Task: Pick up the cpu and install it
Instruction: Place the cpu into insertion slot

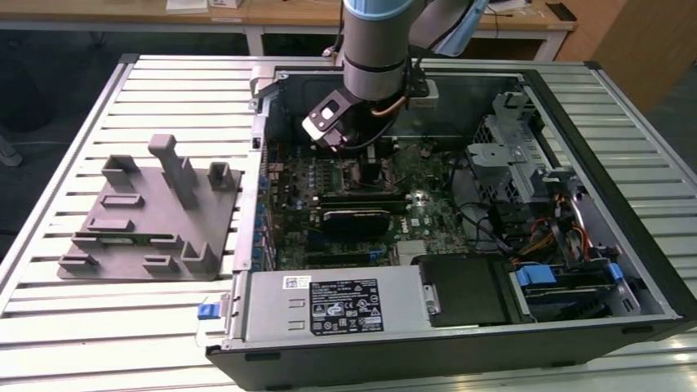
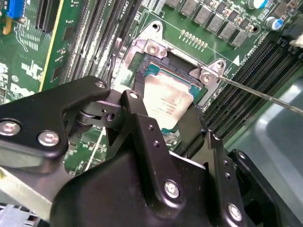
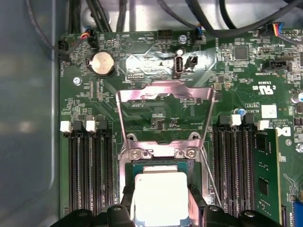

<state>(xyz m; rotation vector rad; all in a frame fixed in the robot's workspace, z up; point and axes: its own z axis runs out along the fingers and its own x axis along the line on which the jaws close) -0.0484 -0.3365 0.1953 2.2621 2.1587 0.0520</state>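
Seating step, I'd say: gripper [image 2: 162, 111] has its fingers pinched on the cpu [image 3: 160, 198] by its edges, right at the open socket [image 2: 150, 47]. Needs to go down flat and square.

Your cpu [image 3: 158, 196]: silver top, greenish rim. Your gripper [image 2: 165, 116]: matte black, silver screws. Motherboard [image 3: 236, 94]: green. Memory slots [image 3: 90, 165]: black, with white clips [image 3: 65, 126]. Fixture block [image 1: 147, 216], exterior view's left: plain grey. Table [image 1: 65, 327]: pale, ribbed stripes. Arm [image 1: 376, 41]: silver-grey, light blue cap.
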